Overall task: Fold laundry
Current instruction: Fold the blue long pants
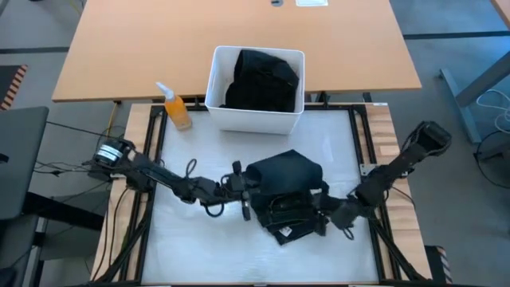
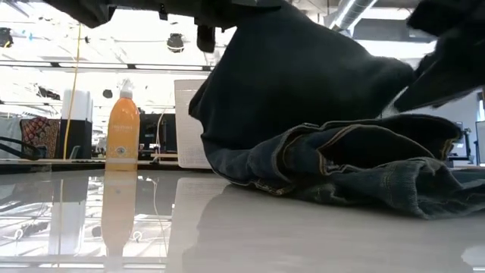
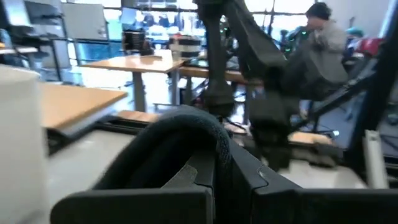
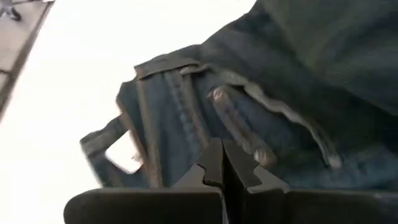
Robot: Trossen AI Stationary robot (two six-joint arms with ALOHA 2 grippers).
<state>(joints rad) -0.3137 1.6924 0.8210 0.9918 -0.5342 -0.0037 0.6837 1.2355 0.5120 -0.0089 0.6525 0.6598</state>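
**Pincers at the Trousers, Mid-Tabletop**

You are looking at one pair of dark navy trousers (image 1: 288, 191) lying bunched in the middle of the white tabletop (image 1: 199, 239). The left pincer (image 1: 244, 191) is clamping a fold of that fabric at its left edge. The right pincer (image 1: 320, 209) is sitting closed over the waistband. One white bin (image 1: 255, 118) is holding black clothing (image 1: 263, 80). One orange spray bottle (image 2: 122, 136) is standing beside it; you cannot read its label.

trousers (image 1: 288, 191): dark navy denim, tan stitching, white label inside waistband
bin (image 1: 256, 118): white
clothing in bin (image 1: 263, 80): black
spray bottle (image 1: 175, 108): orange, white nozzle
work surface (image 1: 199, 239): white, glossy
far table (image 1: 239, 32): light wood
2 arms: black
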